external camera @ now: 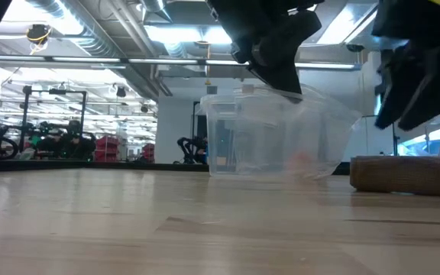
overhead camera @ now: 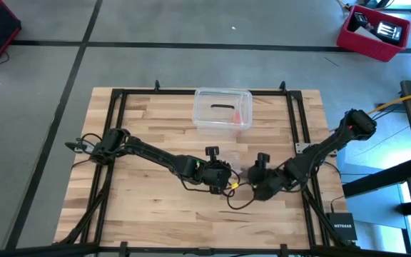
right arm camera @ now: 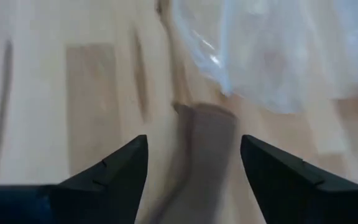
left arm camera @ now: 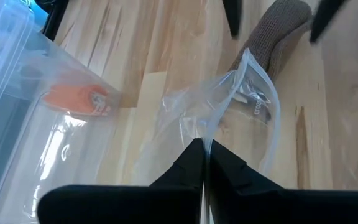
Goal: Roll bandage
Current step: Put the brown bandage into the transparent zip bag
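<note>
The bandage is a small brown roll lying on its side on the wooden table, also seen low at the right. My left gripper is shut on a small clear plastic bag, whose open mouth faces the roll's near end. Whether the roll reaches into the bag, I cannot tell. My right gripper stands open just above the roll, one finger on each side of it, touching nothing. My left gripper pinches the clear bag's edge between its two fingers, coming at it slanting down from the table's left. The bag spreads away from the fingers, slack, toward the roll. Its lower part seems to reach the table.
A clear plastic box with an orange thing inside stands at the table's far middle, right behind the bag. Black frame rails run along the table's left and right sides. Bare wood lies toward the near edge.
</note>
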You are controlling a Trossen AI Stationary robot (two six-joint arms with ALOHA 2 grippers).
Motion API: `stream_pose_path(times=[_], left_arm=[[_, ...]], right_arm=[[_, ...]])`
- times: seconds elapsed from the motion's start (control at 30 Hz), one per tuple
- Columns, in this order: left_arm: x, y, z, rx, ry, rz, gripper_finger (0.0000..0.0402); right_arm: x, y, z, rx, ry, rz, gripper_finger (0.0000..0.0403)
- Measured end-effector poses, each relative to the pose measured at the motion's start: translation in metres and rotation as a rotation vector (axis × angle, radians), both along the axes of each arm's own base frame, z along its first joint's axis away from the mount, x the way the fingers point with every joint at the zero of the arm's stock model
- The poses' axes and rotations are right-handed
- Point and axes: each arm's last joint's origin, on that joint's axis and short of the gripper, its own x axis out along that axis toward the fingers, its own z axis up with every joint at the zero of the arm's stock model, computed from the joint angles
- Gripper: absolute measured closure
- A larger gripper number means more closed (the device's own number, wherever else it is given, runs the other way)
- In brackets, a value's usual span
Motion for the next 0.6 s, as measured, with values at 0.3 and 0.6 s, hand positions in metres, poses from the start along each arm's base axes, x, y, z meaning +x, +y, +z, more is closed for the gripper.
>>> stream_pose_path(times=[0.3,0.6], left_arm=[[0.000,0.000,0.000,-0.007,-0.005,0.006,0.0399],[0.000,0.000,0.000,-0.004,-0.002,0.002,0.0399]], right_arm=[[0.004,-0.017,-0.031,0.013,-0.041,-0.096,0.0146],[0.011,-0.016,-0.035,0.090,-0.002,-0.018,0.0146]])
